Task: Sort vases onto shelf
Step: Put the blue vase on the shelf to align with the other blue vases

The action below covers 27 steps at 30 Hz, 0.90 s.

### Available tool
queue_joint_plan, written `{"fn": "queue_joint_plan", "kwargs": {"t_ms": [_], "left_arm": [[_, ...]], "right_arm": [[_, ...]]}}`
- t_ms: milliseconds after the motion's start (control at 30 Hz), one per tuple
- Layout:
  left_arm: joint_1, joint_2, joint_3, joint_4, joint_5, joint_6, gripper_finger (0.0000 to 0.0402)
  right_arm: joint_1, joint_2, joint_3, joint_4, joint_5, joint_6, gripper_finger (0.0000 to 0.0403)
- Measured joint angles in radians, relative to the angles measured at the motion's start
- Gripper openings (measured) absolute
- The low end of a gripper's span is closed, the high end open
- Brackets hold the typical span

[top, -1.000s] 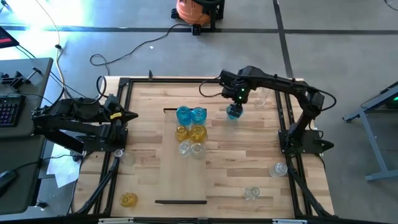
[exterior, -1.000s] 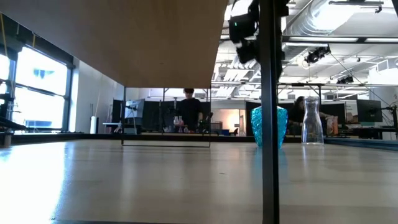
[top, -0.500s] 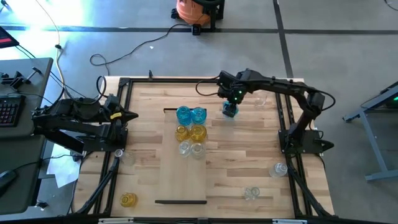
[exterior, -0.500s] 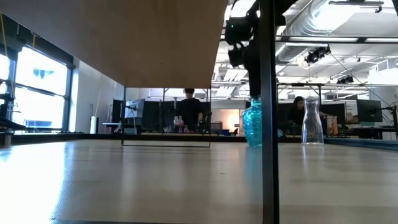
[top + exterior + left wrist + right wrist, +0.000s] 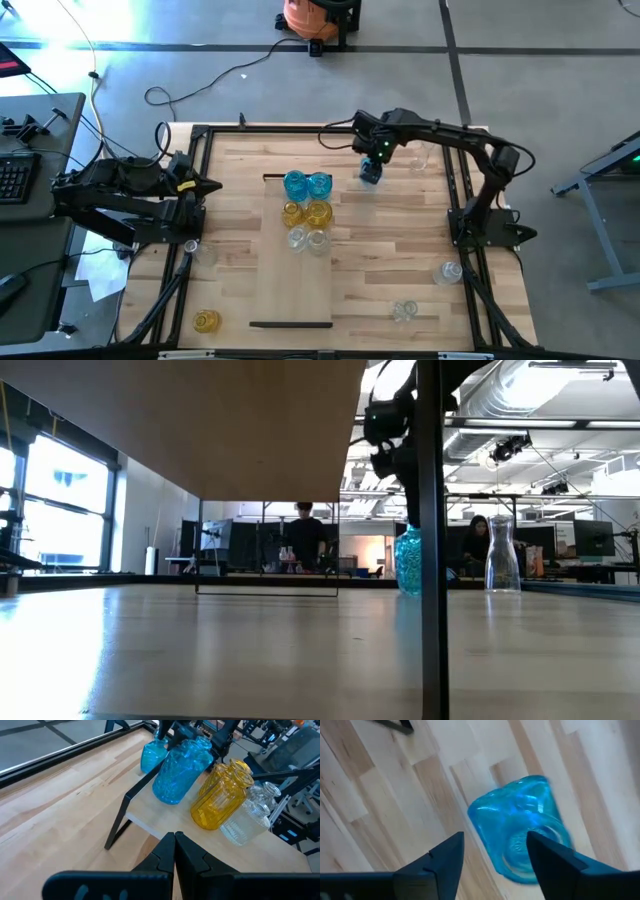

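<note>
A blue vase [image 5: 371, 173] stands upright on its base on the plank tabletop, right of the shelf [image 5: 296, 285]; in the low view this blue vase [image 5: 405, 560] is partly behind a dark post. My right gripper [image 5: 377, 156] is open just above it; in the right wrist view the fingers of my right gripper [image 5: 495, 850] stand on either side of the blue vase's [image 5: 517, 820] mouth end. Blue [image 5: 307, 184], yellow [image 5: 305, 213] and clear [image 5: 307, 240] vases stand in pairs on the shelf. My left gripper [image 5: 174, 836] is shut, idle at the table's left edge. My right gripper comes at the blue vase from above, pointing down. One finger [image 5: 547, 857] overlaps the vase's rim [image 5: 532, 862] in the right wrist view. I cannot tell whether it touches the glass.
Loose vases stand on the tabletop: a clear one [image 5: 419, 158] near the far right, two clear ones [image 5: 449, 271] [image 5: 404, 311] near right, a yellow one [image 5: 206, 320] near left. The shelf's dark leg [image 5: 116, 827] lifts it off the planks. People stand in the room beyond.
My right gripper has moved a little toward the table's left and far edges. The blue vase under it has shifted the same way, closer to the shelf's far right corner, and stands upright on the tabletop.
</note>
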Motion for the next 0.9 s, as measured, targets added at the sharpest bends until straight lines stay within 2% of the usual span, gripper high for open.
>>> {"fn": "queue_joint_plan", "kwargs": {"t_ms": [367, 667, 900], "left_arm": [[0.0, 0.0, 0.0, 0.0, 0.001, -0.01, 0.0001], [0.0, 0.0, 0.0, 0.0, 0.001, -0.007, 0.0001], [0.0, 0.0, 0.0, 0.0, 0.001, -0.007, 0.0001]], "right_arm": [[0.001, 0.064, 0.005, 0.0, -0.003, -0.037, 0.0139], [0.003, 0.062, 0.004, -0.04, 0.032, -0.031, 0.0024], [0.02, 0.063, 0.004, -0.078, 0.052, -0.036, 0.0028]]}}
